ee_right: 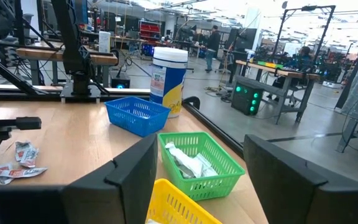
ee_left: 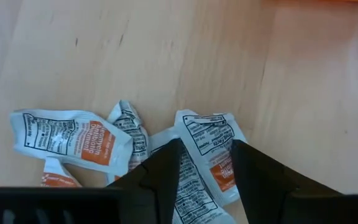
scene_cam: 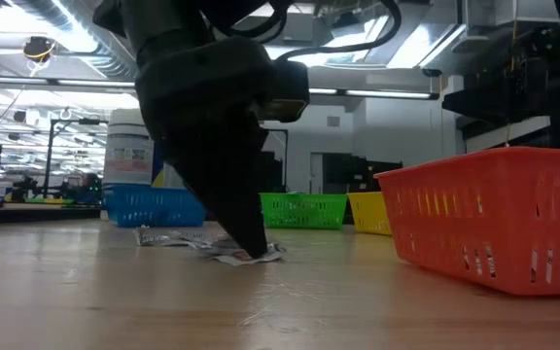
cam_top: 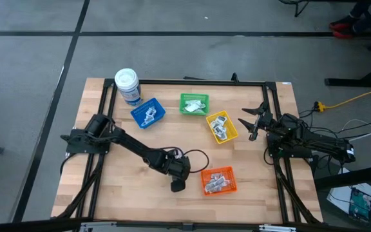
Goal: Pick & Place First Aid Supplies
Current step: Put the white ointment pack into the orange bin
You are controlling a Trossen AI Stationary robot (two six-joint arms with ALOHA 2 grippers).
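Here the left gripper [ee_left: 207, 165] is down on the tabletop [cam_top: 140, 193] near its middle, just beside the orange bin [cam_top: 219, 181], fingers apart astride one packet [ee_left: 207, 140] of a small loose heap. To do this well, close only on that packet, keeping the fingertips [scene_cam: 251, 248] low enough to catch its thin edge, then lift straight up so its neighbours stay behind. The right gripper [cam_top: 255, 120] waits partly open by the right edge.
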